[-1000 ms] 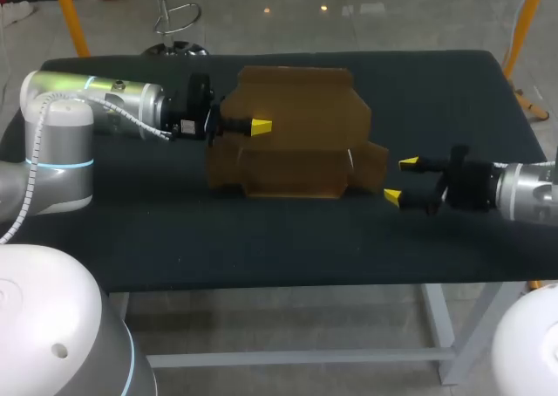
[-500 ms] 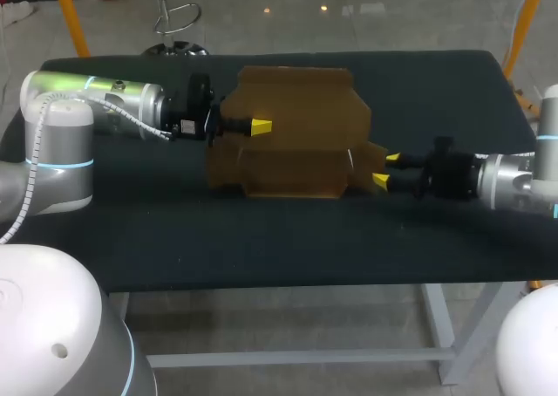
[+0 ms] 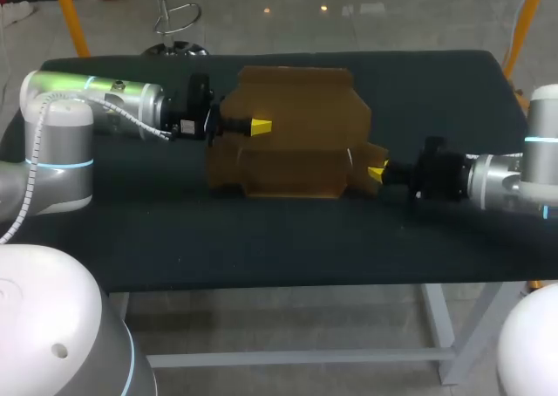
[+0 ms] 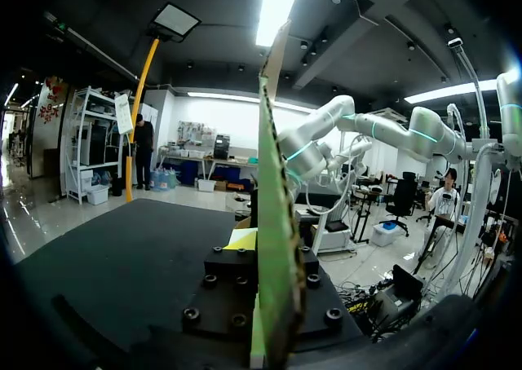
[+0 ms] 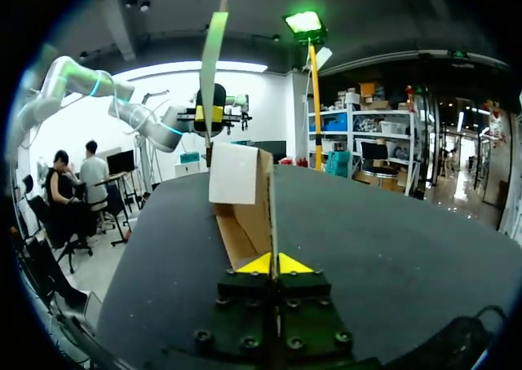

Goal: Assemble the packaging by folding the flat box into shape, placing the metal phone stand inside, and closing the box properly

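Note:
A brown cardboard box, still mostly flat, stands partly raised in the middle of the black table. My left gripper comes in from the left and is shut on the box's left panel; in the left wrist view that cardboard panel runs edge-on between its fingers. From the right, my right gripper is shut on the box's small right-hand flap. The right wrist view shows the flap's thin edge pinched between the yellow tips of the right gripper. No metal phone stand is in view.
The black table top stretches bare in front of the box toward its near edge and behind it toward the far edge.
My right gripper moved left from open table space onto the box's right flap and went from wide open to shut on it. The left arm and the box stayed still.

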